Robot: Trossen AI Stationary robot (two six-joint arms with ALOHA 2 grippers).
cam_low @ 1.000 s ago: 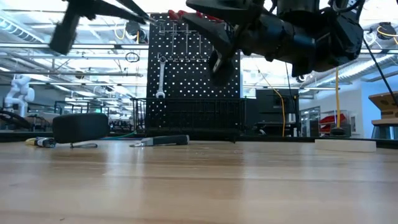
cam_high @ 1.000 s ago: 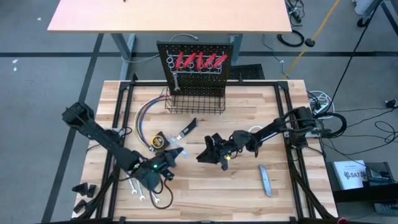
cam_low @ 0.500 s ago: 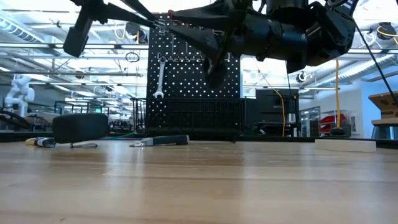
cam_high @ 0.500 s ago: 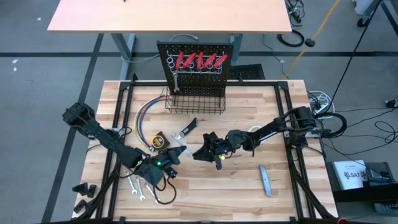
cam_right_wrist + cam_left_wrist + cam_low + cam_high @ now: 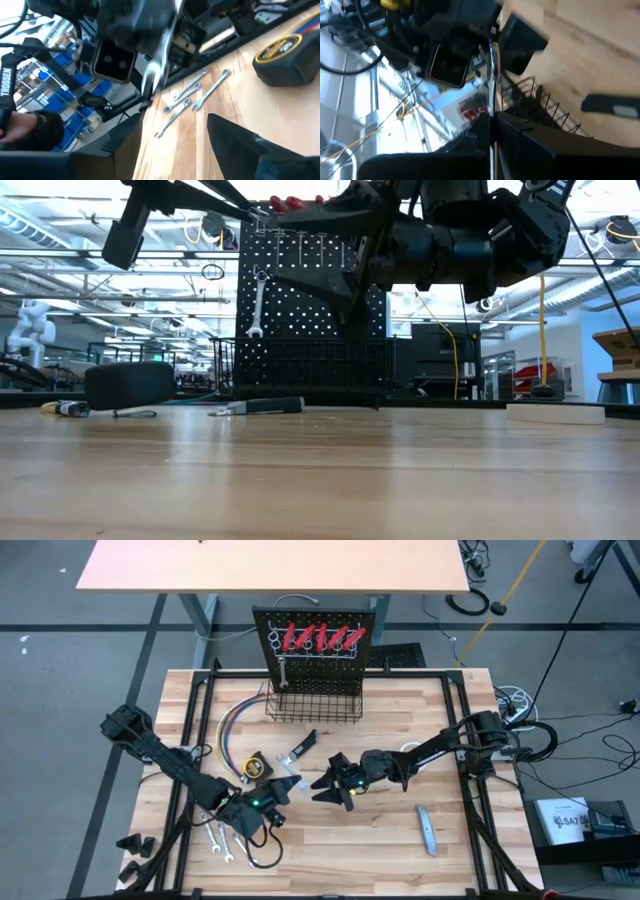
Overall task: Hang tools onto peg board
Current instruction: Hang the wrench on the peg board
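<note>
The job is sitting partway through: the peg board (image 5: pixel 318 645) is already carrying the red-handled tools (image 5: pixel 320 637) in its ring holders and one silver wrench (image 5: pixel 258 305) hanging down its face, while several pieces are still lying on the tabletop (image 5: pixel 440 730) — the yellow tape measure (image 5: pixel 256 766), the black-handled knife (image 5: pixel 301 747), the grey bar (image 5: pixel 427 829) and a few loose wrenches (image 5: pixel 228 846) near the front left. The left gripper (image 5: pixel 287 784) is hovering above the middle of the tabletop, pinching a slim silver wrench (image 5: pixel 492 75) that is standing up bright and straight out of its pressed-together fingers (image 5: pixel 520 132). The right gripper (image 5: pixel 328 787) is facing it from just beside, its jaws standing spread around the wrench's free end without yet bearing on it, as far as can be told; this looks like a handover in the making. The held wrench is looking thin, polished and rigid, likely slippery to pinch, and it is well apart from the board, so carrying and hanging it are both still remaining.
</note>
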